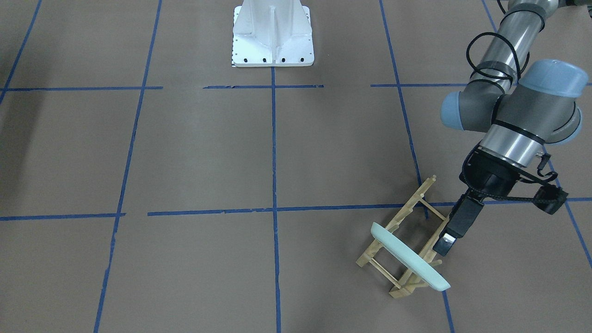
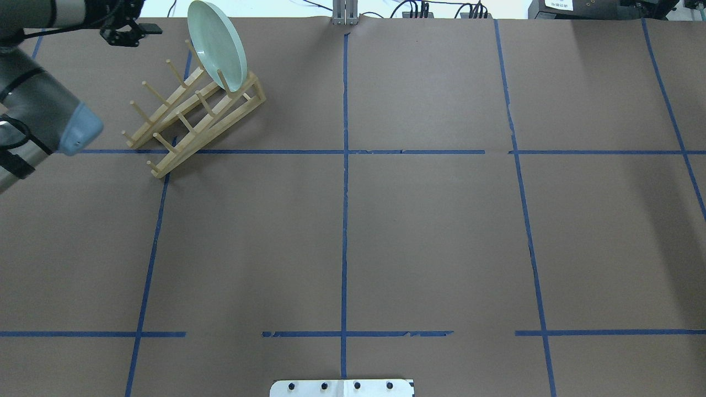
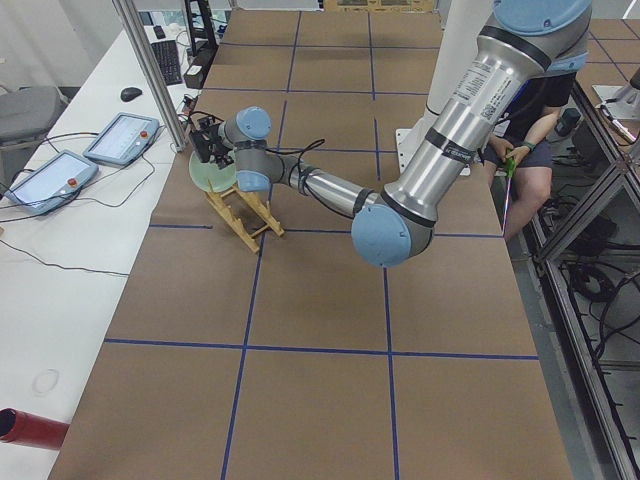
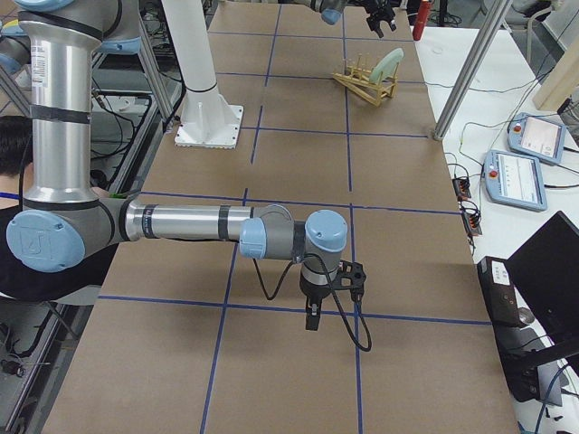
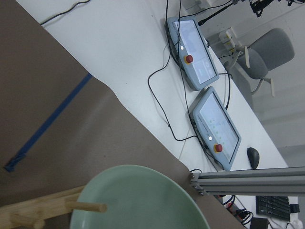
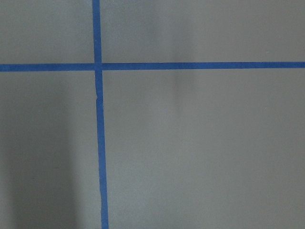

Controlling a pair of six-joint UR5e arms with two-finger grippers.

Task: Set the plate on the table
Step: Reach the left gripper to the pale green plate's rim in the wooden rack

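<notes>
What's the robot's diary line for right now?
round pale mint-green plate: on edge in light wooden peg rack | left gripper: beside plate, not holding | right gripper: far off, above brown taped table

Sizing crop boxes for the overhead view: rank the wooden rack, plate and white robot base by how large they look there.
Largest: wooden rack.
Then plate, standing in the rack.
Smallest: white robot base, only a strip at the frame's bottom edge.
</notes>
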